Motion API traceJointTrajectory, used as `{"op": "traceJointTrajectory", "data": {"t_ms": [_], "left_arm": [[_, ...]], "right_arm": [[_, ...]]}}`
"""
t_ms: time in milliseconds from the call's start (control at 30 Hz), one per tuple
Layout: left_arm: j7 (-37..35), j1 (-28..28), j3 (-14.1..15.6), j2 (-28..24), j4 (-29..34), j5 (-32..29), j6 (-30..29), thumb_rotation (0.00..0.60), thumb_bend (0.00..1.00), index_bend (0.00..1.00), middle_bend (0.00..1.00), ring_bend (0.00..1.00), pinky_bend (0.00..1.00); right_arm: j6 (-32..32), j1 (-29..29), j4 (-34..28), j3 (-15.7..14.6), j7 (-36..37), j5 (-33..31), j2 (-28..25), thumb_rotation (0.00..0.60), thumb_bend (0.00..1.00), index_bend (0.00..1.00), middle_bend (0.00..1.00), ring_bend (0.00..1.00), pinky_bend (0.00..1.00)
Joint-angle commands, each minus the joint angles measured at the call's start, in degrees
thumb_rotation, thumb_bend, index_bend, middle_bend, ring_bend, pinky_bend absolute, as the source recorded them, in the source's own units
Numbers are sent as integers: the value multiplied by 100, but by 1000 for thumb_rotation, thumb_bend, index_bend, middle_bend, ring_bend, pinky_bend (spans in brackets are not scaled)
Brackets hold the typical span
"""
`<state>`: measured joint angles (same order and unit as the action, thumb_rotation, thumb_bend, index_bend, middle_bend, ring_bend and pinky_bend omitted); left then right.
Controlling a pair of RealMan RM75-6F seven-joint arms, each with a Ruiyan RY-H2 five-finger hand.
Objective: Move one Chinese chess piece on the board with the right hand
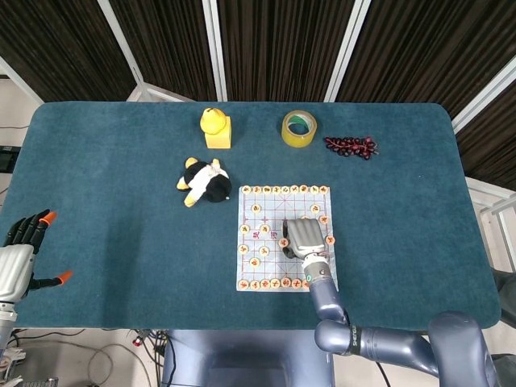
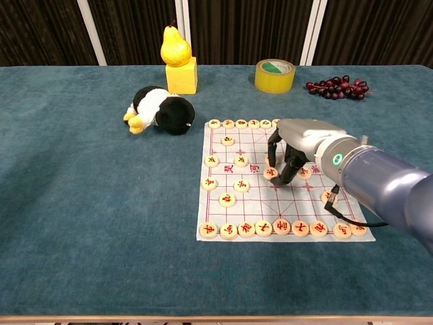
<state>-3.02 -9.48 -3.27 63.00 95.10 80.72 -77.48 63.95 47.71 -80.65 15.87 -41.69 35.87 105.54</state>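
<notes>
A white paper chess board (image 2: 254, 203) lies on the blue table, right of centre, with several round wooden pieces on it. My right hand (image 2: 304, 139) arches over the board's right half with its fingers pointing down. Its fingertips (image 2: 273, 162) close around one chess piece (image 2: 270, 173) near the board's middle line, which still sits on the paper. In the head view that piece shows at the right hand's left edge. My left hand (image 1: 20, 258) hovers at the table's near left edge, fingers spread and holding nothing.
A black and white plush toy (image 1: 205, 182) lies just left of the board's far corner. Behind it a yellow pear on a yellow block (image 1: 215, 129), a yellow tape roll (image 1: 299, 128) and dark grapes (image 1: 351, 146) stand along the back.
</notes>
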Motion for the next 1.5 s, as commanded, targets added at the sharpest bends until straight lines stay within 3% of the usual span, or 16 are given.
{"op": "traceJointTrajectory", "data": {"t_ms": [33,567,1500], "left_arm": [[4,2,2,0,4,1,-2,600,0,0,0,0,0],[18,-10,-8,8,11,-38,27,600,0,0,0,0,0],[5,-15,-12,-7,45,-90,65,600,0,0,0,0,0]], "right_arm": [[22,15,-23,38,5,27,-23,600,380,534,1000,1000,1000],[-132,215,444,358,52,-196,90,600,380,534,1000,1000,1000],[-202,280,871,382,46,-319,252,600,381,520,1000,1000,1000]]}}
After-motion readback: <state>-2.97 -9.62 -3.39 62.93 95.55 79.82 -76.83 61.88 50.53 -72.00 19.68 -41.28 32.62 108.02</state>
